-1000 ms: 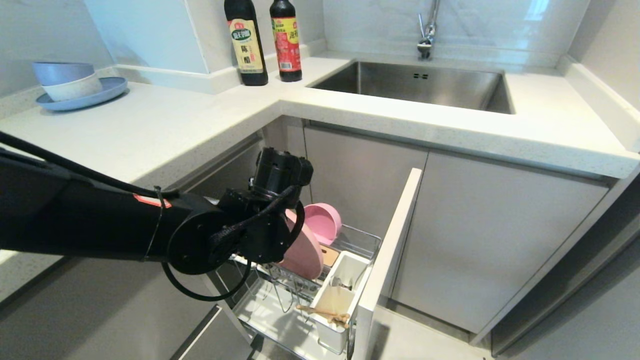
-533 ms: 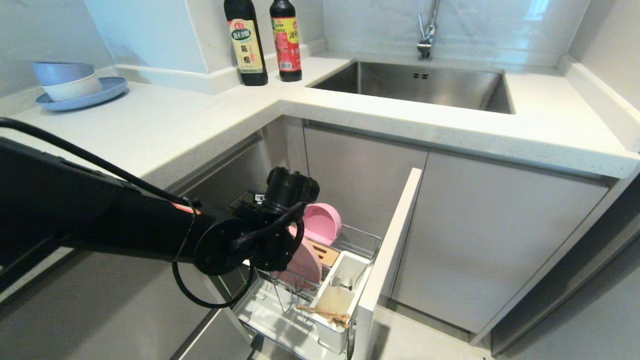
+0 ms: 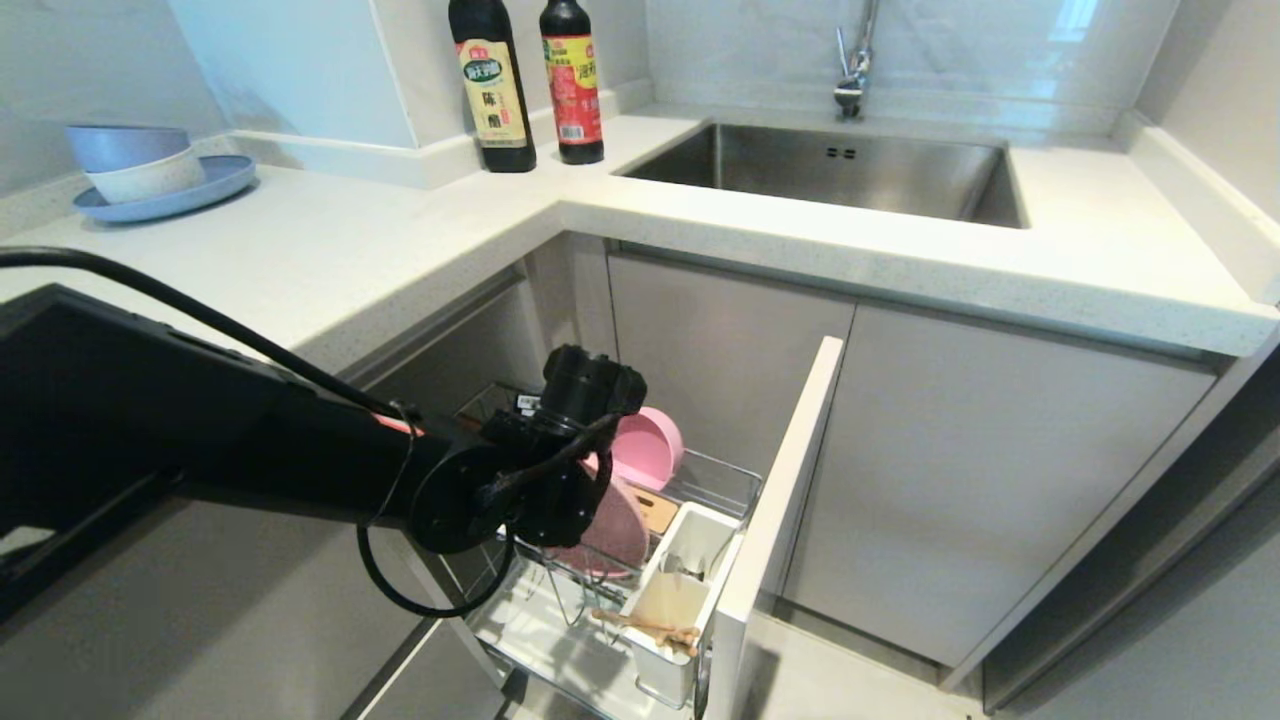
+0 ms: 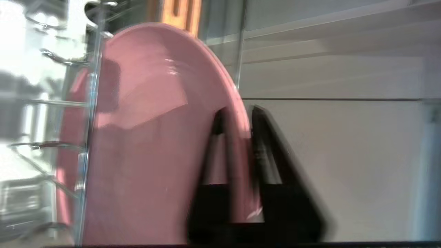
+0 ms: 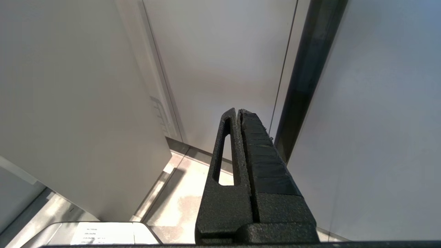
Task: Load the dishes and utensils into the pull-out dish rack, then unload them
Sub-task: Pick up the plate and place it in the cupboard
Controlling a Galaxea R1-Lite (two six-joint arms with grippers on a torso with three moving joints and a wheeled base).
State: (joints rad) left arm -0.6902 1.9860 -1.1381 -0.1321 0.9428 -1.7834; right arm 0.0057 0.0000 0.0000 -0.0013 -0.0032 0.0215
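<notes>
While loading runs on, progress: pink plate [image 4: 144, 137] stands upright among the wires of the dish rack [image 3: 715, 478].
Left gripper [image 4: 237, 120]: jaws narrowly parted astride the plate's rim; release looks near.
Racked: pink bowl [image 3: 645, 445], chopsticks [image 3: 650, 628] in the utensil cup [image 3: 680, 590].
Right gripper [image 5: 237, 113]: closed, idle.
Left: loading.

Two dark bottles [image 3: 492, 85] on the countertop carry labels with Chinese characters: one yellow-and-white, one red. The characters are not legible.
</notes>
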